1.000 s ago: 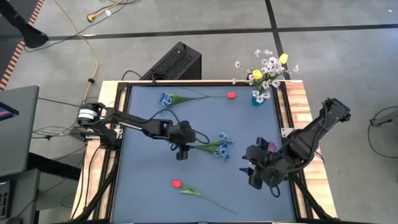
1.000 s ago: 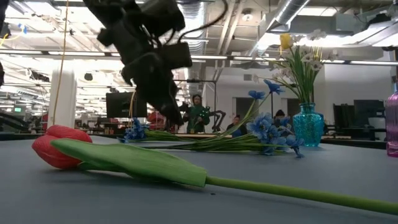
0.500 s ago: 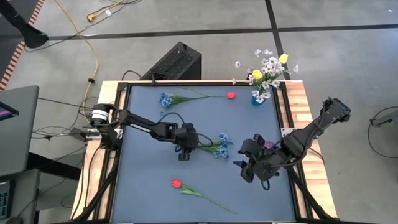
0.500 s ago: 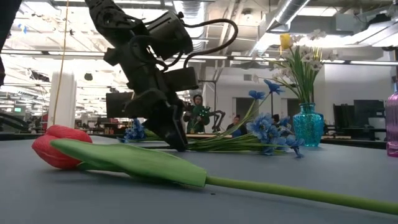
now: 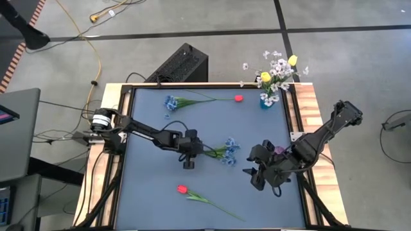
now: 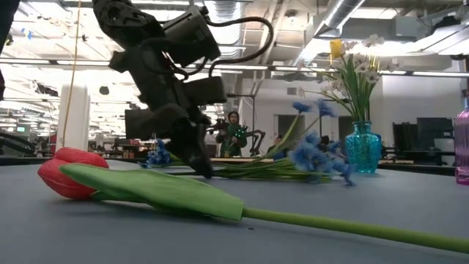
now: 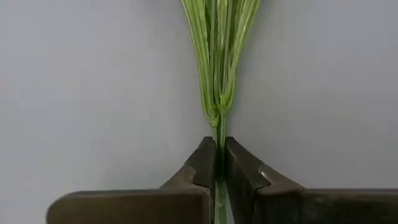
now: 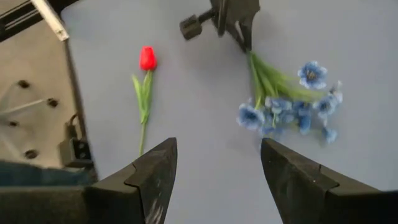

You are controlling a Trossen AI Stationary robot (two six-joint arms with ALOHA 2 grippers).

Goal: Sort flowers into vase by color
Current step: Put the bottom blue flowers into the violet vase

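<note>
The stem of a blue flower bunch [image 5: 226,151] is being pinched by the left gripper [image 5: 198,149] near the middle of the table [image 5: 148,192], its fingers [image 7: 202,165] clamped together on it. The right gripper [image 5: 252,177] is being held above the table nearby, fingers apart, empty.

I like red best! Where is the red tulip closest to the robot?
In the high view, the red tulip lies on the mat's near edge, left of centre, below the left gripper holding the blue flowers.
</note>
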